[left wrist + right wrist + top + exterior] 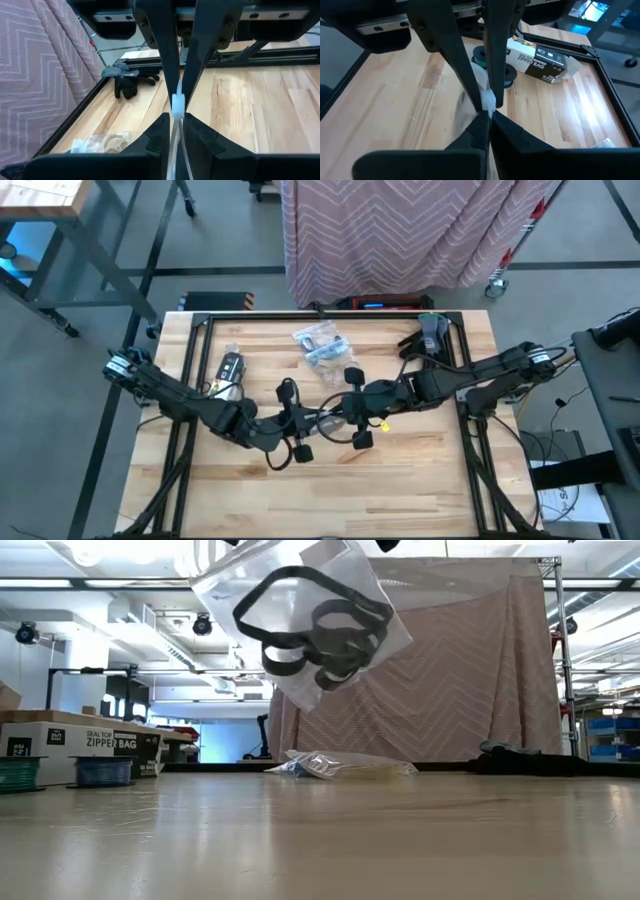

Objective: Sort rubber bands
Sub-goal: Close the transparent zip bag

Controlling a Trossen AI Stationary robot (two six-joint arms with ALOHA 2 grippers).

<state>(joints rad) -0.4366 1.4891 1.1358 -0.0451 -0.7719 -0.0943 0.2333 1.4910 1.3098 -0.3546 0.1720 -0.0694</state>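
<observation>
Black rubber bands [318, 632], several, fill one lifted bag [385, 628].

**A:** lighting's bright and even, mostly from the ceiling strips [70, 583] in the low view. Table [420, 480] from above looks evenly lit, with only soft shadows under the arms.

**B:** yeah, but that low view has the near tabletop out of focus, and there's glare on the clear bag [300, 620] hanging up top. Both wrist views are soft right at the fingers [167, 55], sharper beyond them.
</observation>
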